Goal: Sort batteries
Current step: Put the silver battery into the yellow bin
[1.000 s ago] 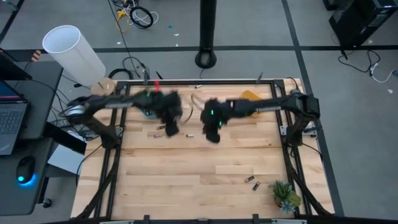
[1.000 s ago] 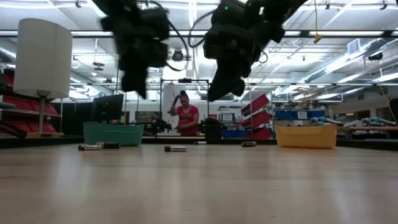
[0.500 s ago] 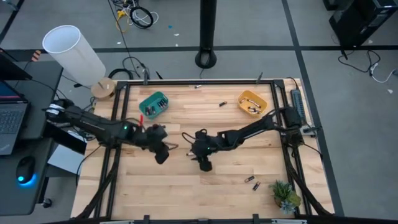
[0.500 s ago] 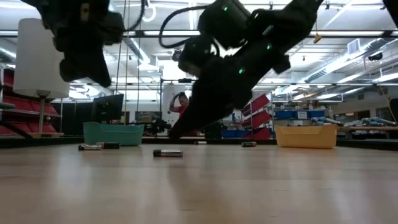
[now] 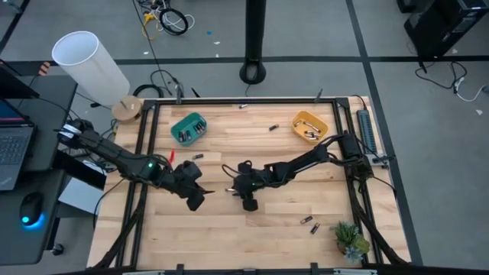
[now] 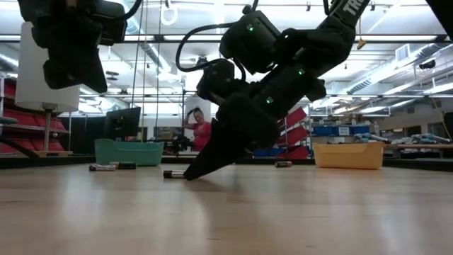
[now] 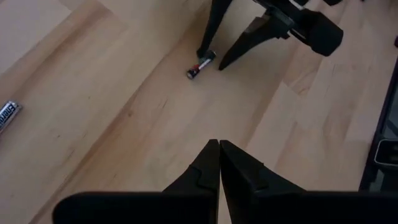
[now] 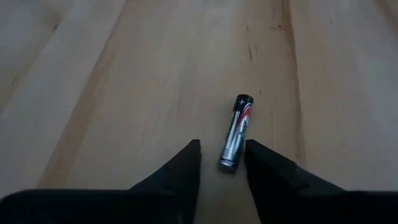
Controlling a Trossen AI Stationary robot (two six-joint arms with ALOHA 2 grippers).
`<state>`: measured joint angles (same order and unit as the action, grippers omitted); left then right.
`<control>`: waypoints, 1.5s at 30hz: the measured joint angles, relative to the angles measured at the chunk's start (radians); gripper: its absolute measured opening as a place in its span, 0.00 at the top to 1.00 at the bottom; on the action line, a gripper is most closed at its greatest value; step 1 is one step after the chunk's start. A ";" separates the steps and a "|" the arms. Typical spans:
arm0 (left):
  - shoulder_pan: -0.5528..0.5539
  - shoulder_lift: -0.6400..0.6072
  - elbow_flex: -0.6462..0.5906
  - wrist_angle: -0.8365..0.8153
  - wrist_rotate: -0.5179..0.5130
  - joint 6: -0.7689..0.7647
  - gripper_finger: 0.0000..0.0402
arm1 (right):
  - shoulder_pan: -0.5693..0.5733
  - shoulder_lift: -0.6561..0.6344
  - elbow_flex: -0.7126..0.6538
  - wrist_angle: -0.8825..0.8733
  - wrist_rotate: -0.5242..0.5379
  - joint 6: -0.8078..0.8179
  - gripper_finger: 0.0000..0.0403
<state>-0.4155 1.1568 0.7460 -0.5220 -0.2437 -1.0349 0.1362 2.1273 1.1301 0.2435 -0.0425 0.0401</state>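
A silvery, dark-ended battery [image 8: 237, 127] lies flat on the wooden table. My right gripper [image 8: 222, 144] is open and slants down to the tabletop [image 6: 187, 176], its two fingers on either side of one end of that battery [image 7: 200, 65]. My left gripper [image 7: 218, 144] is shut and hovers above bare wood to the left of it [image 5: 195, 202]. More batteries lie loose near the teal bin [image 5: 197, 156], at the far middle [image 5: 271, 127] and at the near right [image 5: 311, 224]. My right gripper comes at the battery slanting down from the table's right, with its fingers along the battery and one finger [image 8: 261, 158] close beside the battery's end [image 8: 229, 163]. I cannot tell whether either finger touches it. The battery lies flat on the table.
A teal bin [image 5: 189, 128] holding batteries stands far left, and an orange bin [image 5: 309, 126] far right. A small potted plant [image 5: 350, 241] sits at the near right corner. Another battery [image 7: 6, 115] lies near my left gripper. A person [image 6: 200, 131] stands in the room behind.
Both arms have swung from the far part of the table toward its middle and near side. My right gripper has come down to the tabletop at a battery; my left gripper has moved near and left, staying high. That battery has shifted toward the near left.
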 joint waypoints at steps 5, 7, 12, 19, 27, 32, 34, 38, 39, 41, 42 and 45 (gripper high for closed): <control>0.001 0.000 0.000 0.000 0.000 -0.014 0.94 | 0.000 0.002 0.000 -0.009 -0.001 -0.010 0.80; 0.001 0.000 0.000 0.000 0.000 -0.014 0.94 | 0.000 0.002 0.000 -0.010 0.005 -0.007 0.86; 0.001 0.000 0.000 0.000 0.006 -0.014 0.94 | 0.000 0.002 -0.002 -0.012 0.011 -0.006 0.95; 0.001 0.000 0.000 0.001 0.020 -0.015 0.94 | -0.008 -0.029 -0.004 -0.023 0.017 0.001 0.92; 0.001 0.000 0.000 0.005 -0.023 0.023 0.94 | -0.057 -0.114 -0.010 -0.142 0.021 -0.010 0.93; 0.003 0.001 0.000 0.006 -0.101 0.063 0.94 | -0.074 -0.166 -0.009 -0.203 0.024 -0.040 0.92; 0.003 0.001 0.001 0.005 -0.132 0.082 0.94 | -0.079 -0.187 -0.009 -0.214 0.024 -0.050 0.92; 0.003 0.001 0.001 0.004 -0.202 0.092 0.94 | -0.096 -0.240 -0.007 -0.262 0.038 -0.075 0.93; 0.003 0.001 0.001 0.003 -0.221 0.092 0.94 | -0.101 -0.254 -0.007 -0.285 0.052 -0.078 0.92; 0.003 0.001 0.001 0.003 -0.264 0.092 0.94 | -0.116 -0.290 -0.007 -0.324 0.075 -0.086 0.92; 0.003 0.001 0.001 0.003 -0.289 0.092 0.94 | -0.126 -0.310 -0.007 -0.341 0.086 -0.090 0.92; 0.003 0.001 0.001 0.004 -0.376 0.092 0.94 | -0.160 -0.367 -0.006 -0.375 0.115 -0.096 0.92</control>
<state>-0.4126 1.1576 0.7467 -0.5179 -0.6198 -0.9434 -0.0238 1.7600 1.1244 -0.1317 0.0726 -0.0563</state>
